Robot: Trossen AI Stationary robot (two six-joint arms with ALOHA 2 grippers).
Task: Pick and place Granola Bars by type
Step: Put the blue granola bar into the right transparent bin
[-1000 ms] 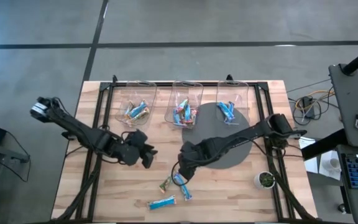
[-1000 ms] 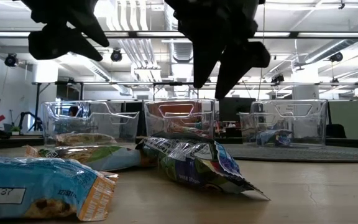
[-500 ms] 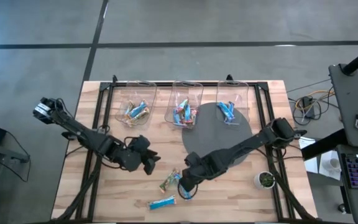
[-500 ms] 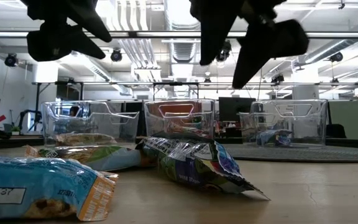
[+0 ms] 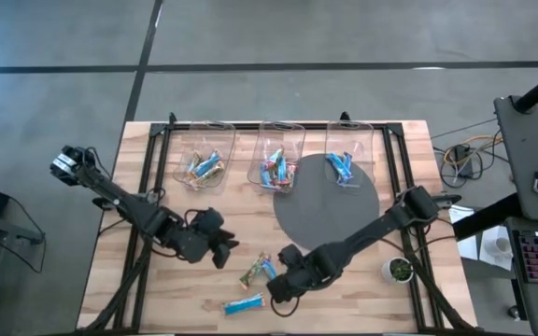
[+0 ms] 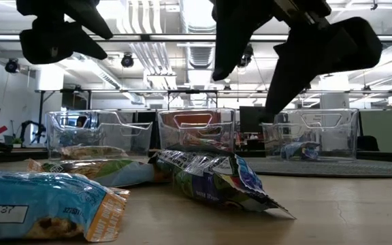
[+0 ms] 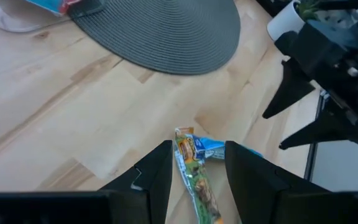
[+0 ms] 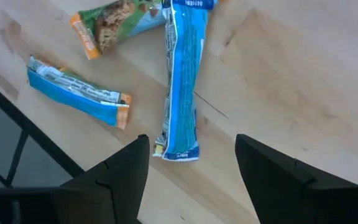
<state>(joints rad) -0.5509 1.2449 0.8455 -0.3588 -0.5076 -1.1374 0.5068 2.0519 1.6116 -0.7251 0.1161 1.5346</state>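
**Both claws apart above the loose bars, nothing gripped**

Right claw (image 5: pixel 281 285): fingers spread, empty, hovering at the near middle of the bench (image 5: pixel 400 303). Its wrist view looks down between the fingers onto a long blue bar (image 8: pixel 180 74); the same bar shows from above (image 5: pixel 269 270) just beside the claw. One end of the blue bar meets a green-and-tan bar (image 8: pixel 114 22), seen from above at (image 5: pixel 249 276). A shorter blue bar with an orange end (image 8: pixel 78 97) lies apart from those two, nearer the bench's near edge (image 5: pixel 244 303).

Left claw (image 5: pixel 224 252): fingers also apart, empty, hovering just left of the same pair. Its wrist view frames the green-and-tan bar (image 7: pixel 195 174) between its fingers, the blue one poking out behind it.

Low view: both claws hang above the bench, clear of the wrappers. Short blue bar (image 6: pixel 46 204) in the foreground left; the other two bars lie behind it toward the middle.

Far side: three clear bins in a row. Left bin (image 5: pixel 183 149) holds mixed tan and blue bars, middle bin (image 5: pixel 299 140) holds blue and red ones, right bin (image 5: pixel 367 140) holds blue ones. Round grey mat (image 5: pixel 330 219) sits right of centre, partly under the right bin. Small white pot with a plant (image 5: pixel 400 270) at the near right.
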